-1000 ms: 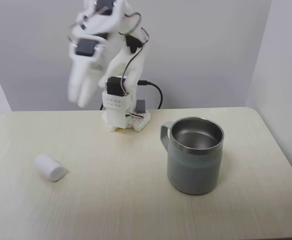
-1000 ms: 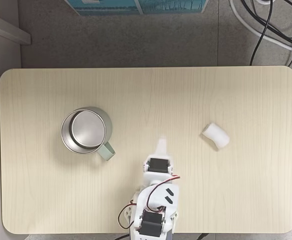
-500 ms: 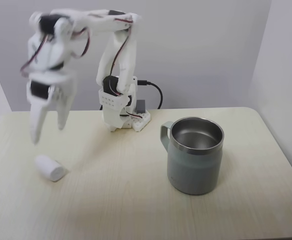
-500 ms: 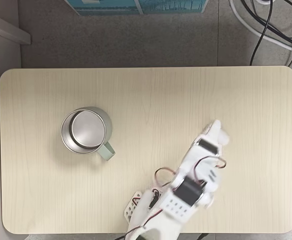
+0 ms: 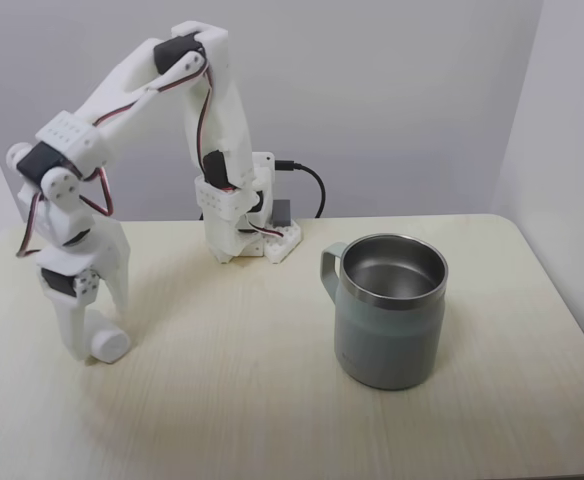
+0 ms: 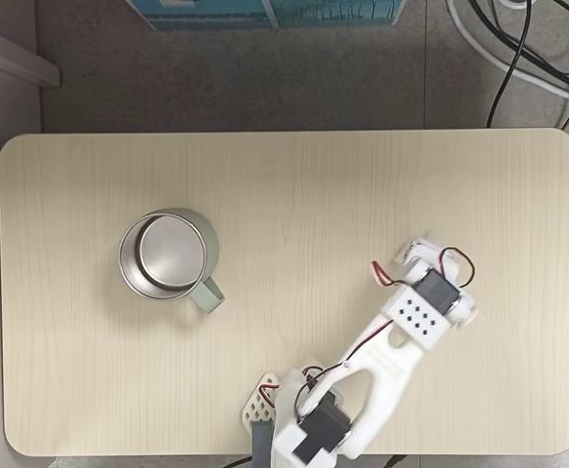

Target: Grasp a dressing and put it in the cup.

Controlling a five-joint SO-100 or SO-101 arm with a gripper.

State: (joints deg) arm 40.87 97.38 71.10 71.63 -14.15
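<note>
Your gripper [image 5: 100,345] is down at the table [image 5: 272,400] in the lower left of the side-on fixed view, fingers pointing straight down and spread apart — the dressing [image 5: 108,344] lies on its side between them, its round end face toward the camera. One finger stands at the roll's left and the other just behind its right edge; you cannot tell from here whether either finger is actually touching it, and nothing is clamped.

Look to the top-down fixed view and the arm reaches from its base at the bottom edge up toward the right of the frame; the wrist and its servo cover the spot where the roll lies, so the dressing cannot be made out there.

The cup [image 5: 390,310] stands upright right of centre in the side-on view, handle turned toward the arm's base, steel inside showing. From above, the cup [image 6: 168,255] sits in the left half of the frame, handle toward the lower right — well apart from your gripper and the roll.
</note>
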